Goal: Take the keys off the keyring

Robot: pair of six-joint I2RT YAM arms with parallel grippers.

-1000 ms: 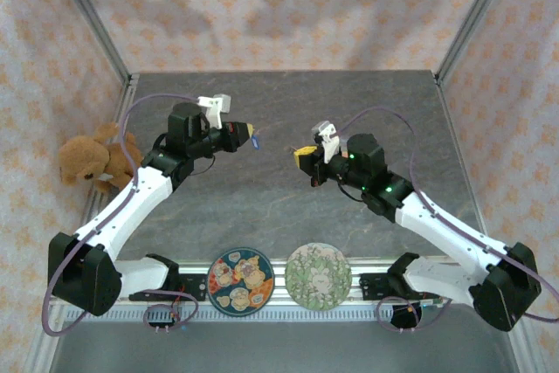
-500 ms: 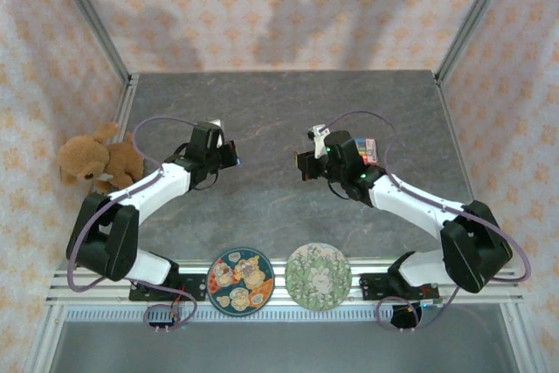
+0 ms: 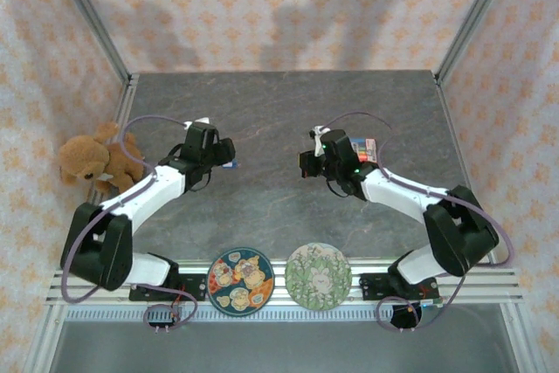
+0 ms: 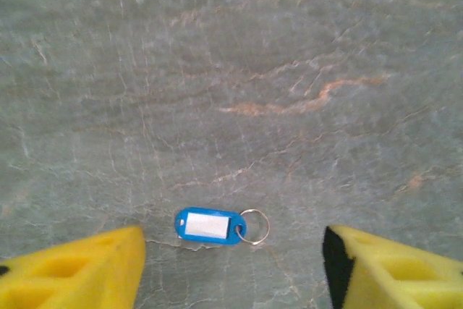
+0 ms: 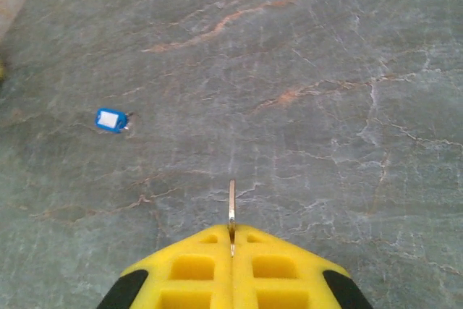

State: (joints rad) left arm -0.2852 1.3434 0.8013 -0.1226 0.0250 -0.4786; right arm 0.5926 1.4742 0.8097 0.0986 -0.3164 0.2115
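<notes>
Left pincer [image 4: 233, 252] hangs low over the desk [image 4: 289, 70] with its yellow fingers spread wide and nothing between them. The blue key tag [image 4: 208, 224] lies flat in the gap, nearer the left finger, and a small ring [image 4: 254, 226] is looped to its right end. No key is visible on that ring. Right pincer [image 5: 231, 232] is closed tight on a thin metal piece [image 5: 231, 204] seen edge-on, pointing away from the wrist and held clear of the desk. Whether it is a key blade or a ring, I cannot tell from this angle. In the right wrist view the tag sits well apart, to the far left. Judgement: tag and metal piece look separated, so the step in hand is most likely setting the held piece down. To do it well, lower the right pincer until the metal nearly touches the stone, keeping it over bare desk away from the tag. Then part the fingers slowly, because a thin flat piece dropped from height may bounce or skid. Lift the left pincer straight up.
</notes>
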